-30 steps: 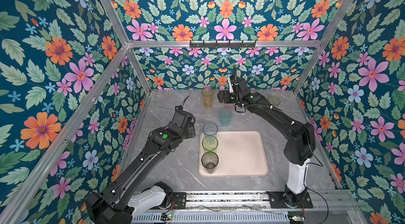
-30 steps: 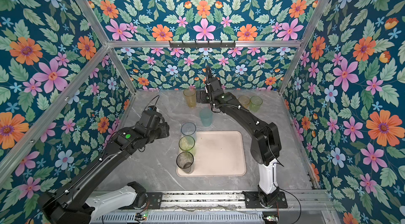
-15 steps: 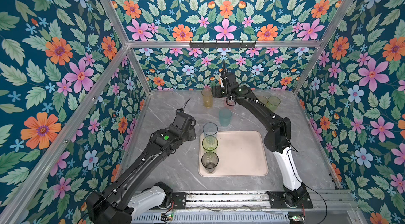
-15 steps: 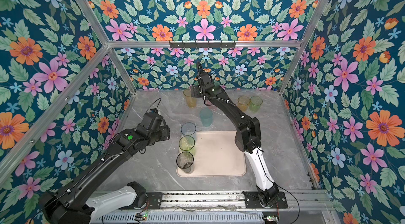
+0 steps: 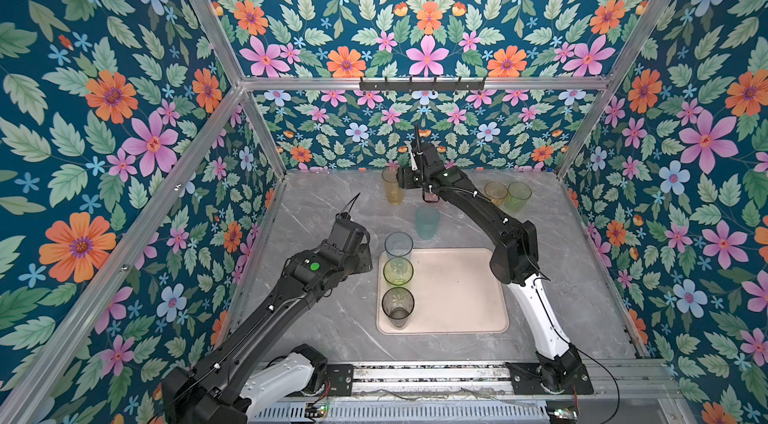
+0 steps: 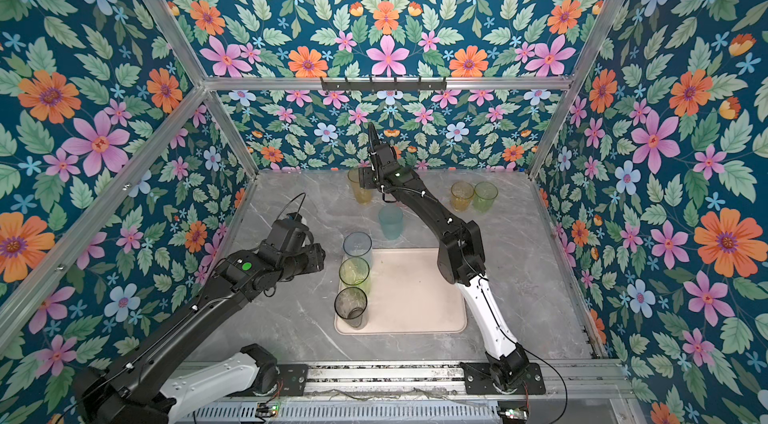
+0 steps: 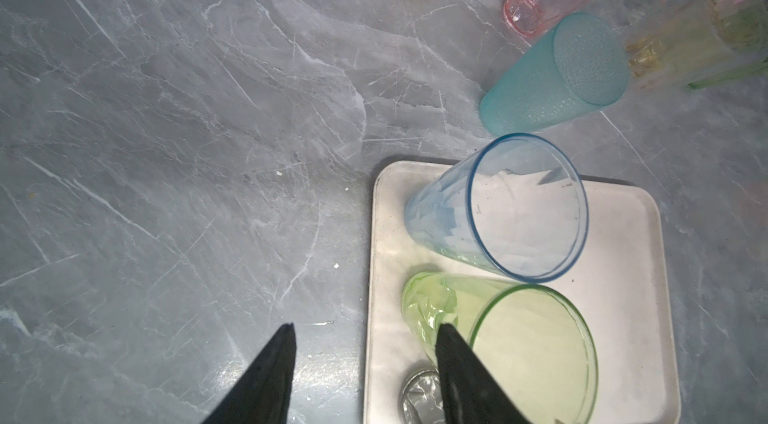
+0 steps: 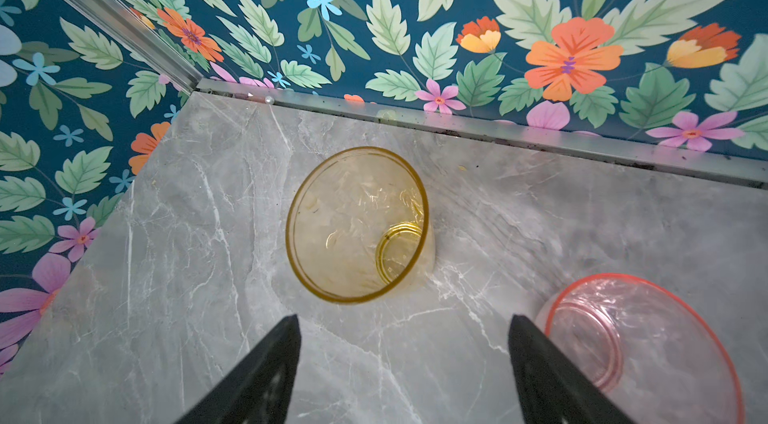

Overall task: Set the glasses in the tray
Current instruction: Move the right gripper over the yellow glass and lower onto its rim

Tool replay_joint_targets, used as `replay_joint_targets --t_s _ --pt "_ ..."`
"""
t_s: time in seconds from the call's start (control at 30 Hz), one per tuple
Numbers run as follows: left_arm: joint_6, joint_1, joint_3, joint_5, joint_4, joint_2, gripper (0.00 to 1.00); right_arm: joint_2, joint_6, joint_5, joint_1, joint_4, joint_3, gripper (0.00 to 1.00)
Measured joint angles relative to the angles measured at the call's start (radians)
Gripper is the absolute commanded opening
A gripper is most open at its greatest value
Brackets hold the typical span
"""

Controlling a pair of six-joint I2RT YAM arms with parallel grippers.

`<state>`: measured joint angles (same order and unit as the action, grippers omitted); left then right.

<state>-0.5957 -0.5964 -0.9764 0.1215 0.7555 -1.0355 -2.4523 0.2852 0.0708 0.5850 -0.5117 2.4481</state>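
The tray (image 5: 457, 297) lies on the grey marble tabletop (image 5: 324, 210). 3 tall glasses stand upright in a row along its left edge, close together. They are a blue-grey tumbler (image 5: 398, 244) at the far corner, a yellow-green tumbler (image 5: 398, 272) in the middle and a smoky dark tumbler (image 5: 397, 305) at the near corner. The teal tumbler (image 5: 427, 222) stands on the tabletop just beyond the tray's far edge. Farther back, near the rear wall, the tall amber tumbler (image 5: 392, 192) stands upright. A short amber tumbler (image 5: 495, 192) and a short green tumbler (image 5: 518, 197) stand side by side toward the right rear. A short pink tumbler (image 8: 648, 351) stands near the tall amber tumbler, and in both top views the right arm (image 5: 469, 197) covers most of it. In the left wrist view a clear tumbler (image 7: 698, 23) seems to stand in front of the short amber and green pair, though the blur there leaves this unsure. The right pincer (image 8: 403, 343) hangs over the tabletop at the rear, released, with its 2 fingers spread wide and nothing between them. The tall amber tumbler sits just ahead of its fingertips and the short pink tumbler off to one side, neither of them touched. The left pincer (image 7: 365, 343) hovers over the tabletop just beside the tray's left edge, also released and empty. In the left wrist view 1 of its fingers (image 7: 457, 372) shows in front of the yellow-green tumbler.
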Motion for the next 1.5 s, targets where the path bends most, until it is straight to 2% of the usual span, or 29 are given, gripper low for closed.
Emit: replay_joint_targets --t_s 0.47,0.93,1.5 --pt "-0.007 0.000 0.017 -0.015 -0.008 0.008 0.57 -0.103 0.001 -0.016 0.000 0.024 0.113 0.73" --pt "-0.025 0.000 0.016 -0.010 -0.006 0.023 0.56 -0.127 0.005 -0.015 0.000 0.047 0.121 0.73" --pt "-0.032 0.000 0.023 -0.006 0.000 0.042 0.55 -0.156 0.027 -0.020 -0.011 0.068 0.124 0.67"
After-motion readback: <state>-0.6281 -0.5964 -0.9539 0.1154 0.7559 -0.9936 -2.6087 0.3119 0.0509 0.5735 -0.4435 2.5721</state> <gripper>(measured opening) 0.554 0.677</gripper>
